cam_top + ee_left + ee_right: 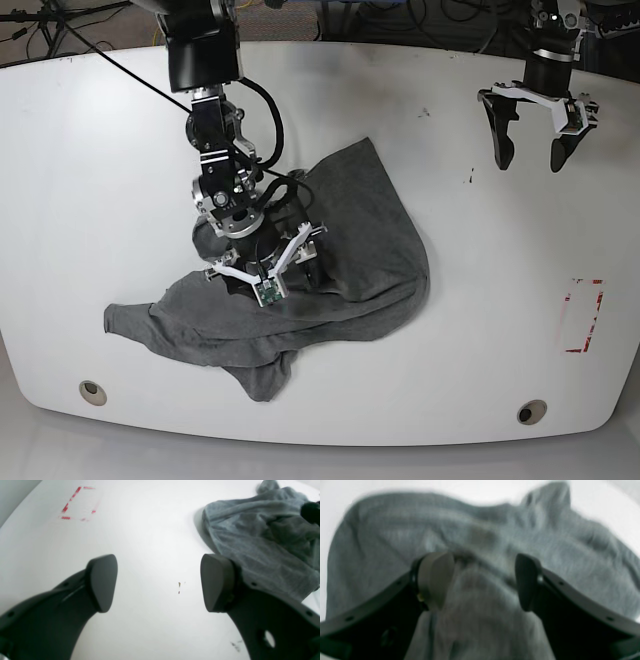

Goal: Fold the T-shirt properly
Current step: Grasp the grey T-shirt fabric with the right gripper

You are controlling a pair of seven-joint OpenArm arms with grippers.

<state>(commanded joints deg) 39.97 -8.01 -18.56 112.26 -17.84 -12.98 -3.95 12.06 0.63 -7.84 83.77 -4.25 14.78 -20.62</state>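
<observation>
- The right hand (268, 270) points down into the crumpled T-shirt (370, 240), fingers spread apart with cloth bunched between them, nothing pinched.
- The left hand (530, 150) hangs open over bare desk (90, 180), well apart from the shirt.
- Red tape marks (585, 315) lie beyond it, near the desk's edge.

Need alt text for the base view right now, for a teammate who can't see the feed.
A crumpled grey T-shirt lies on the white table, with the right gripper lowered onto its middle, jaws open. The left gripper hangs open over bare table, apart from the shirt, with red tape marks nearby.
</observation>
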